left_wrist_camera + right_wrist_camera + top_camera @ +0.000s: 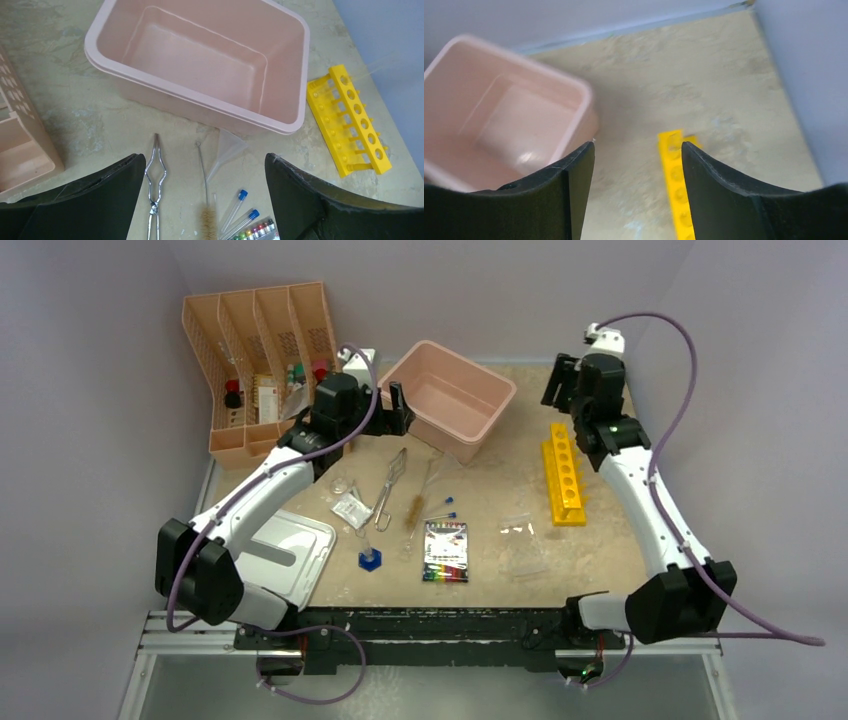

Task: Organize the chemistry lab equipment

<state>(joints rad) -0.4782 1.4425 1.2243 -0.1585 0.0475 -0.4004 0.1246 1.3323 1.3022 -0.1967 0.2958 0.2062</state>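
Metal tongs [390,490], a brown bristle brush [413,512], two blue-capped tubes [446,506], a small clear packet [352,510] and a blue hexagonal-based cylinder [370,558] lie loose mid-table. My left gripper [395,410] is open and empty, hovering above them by the pink bin [492,390]. Its wrist view shows the tongs [155,185], brush [208,220], a clear funnel [227,152] and the tubes [240,207] below the fingers [120,190]. My right gripper [560,380] is open and empty above the far end of a yellow tube rack [563,472], which also shows in the right wrist view [676,185].
A pink slotted organizer [260,350] holding several small items stands back left. A white lid [285,550] lies front left. A packet of coloured marker pens and a clear flat plastic piece [522,540] lie near the front. The pink bin [200,102] holds nothing.
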